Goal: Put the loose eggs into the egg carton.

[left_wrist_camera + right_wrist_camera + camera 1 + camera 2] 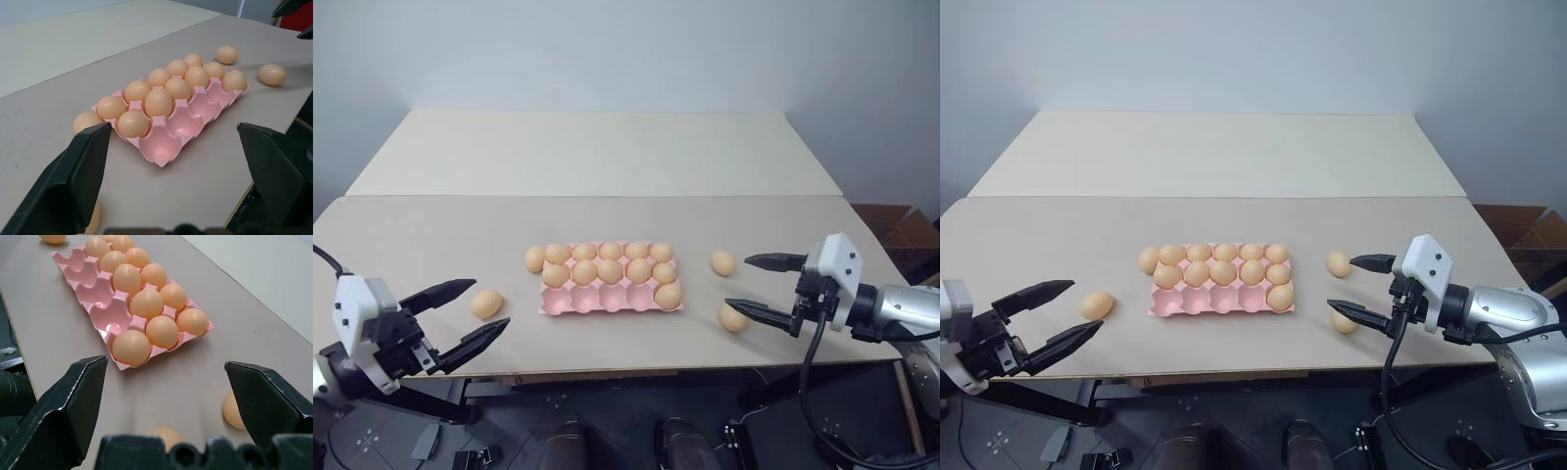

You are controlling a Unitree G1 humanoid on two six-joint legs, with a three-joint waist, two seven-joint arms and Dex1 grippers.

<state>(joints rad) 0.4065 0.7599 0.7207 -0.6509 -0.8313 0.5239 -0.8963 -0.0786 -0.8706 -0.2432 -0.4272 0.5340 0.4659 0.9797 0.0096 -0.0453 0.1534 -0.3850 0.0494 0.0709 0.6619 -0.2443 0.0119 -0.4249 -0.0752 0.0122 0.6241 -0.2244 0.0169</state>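
At the left edge of the scene, the left gripper [468, 315] with its two black fingers is hanging just above the near rim of the pale beige tabletop [607, 152], its jaws spread wide with nothing between them, aimed toward the middle of the table. Just past its fingertips a smooth, light orange-tan loose egg [486, 304] is lying on its side on the tabletop, its long axis slanting from near-left to far-right. Further right, a second tan egg [535, 258] is resting against the far-left corner of the flat pink moulded egg carton [597, 301], seemingly just outside the cups, with its long axis running roughly away from the robot. The carton is sitting near the centre of the table with its long side running left to right; the two far rows of cups are looking full of tan eggs, while in the near row one egg [668, 295] is occupying the rightmost cup and the other four cups are standing empty. Right of the carton, a third loose egg [722, 262] is lying well clear of the tray, and a fourth egg [733, 317] is lying nearer the table's front edge. The right gripper [760, 285] is hovering beside these two eggs, pointing left toward the carton, its black fingers parted wide and gripping nothing, with the fourth egg showing just beneath its lower finger.
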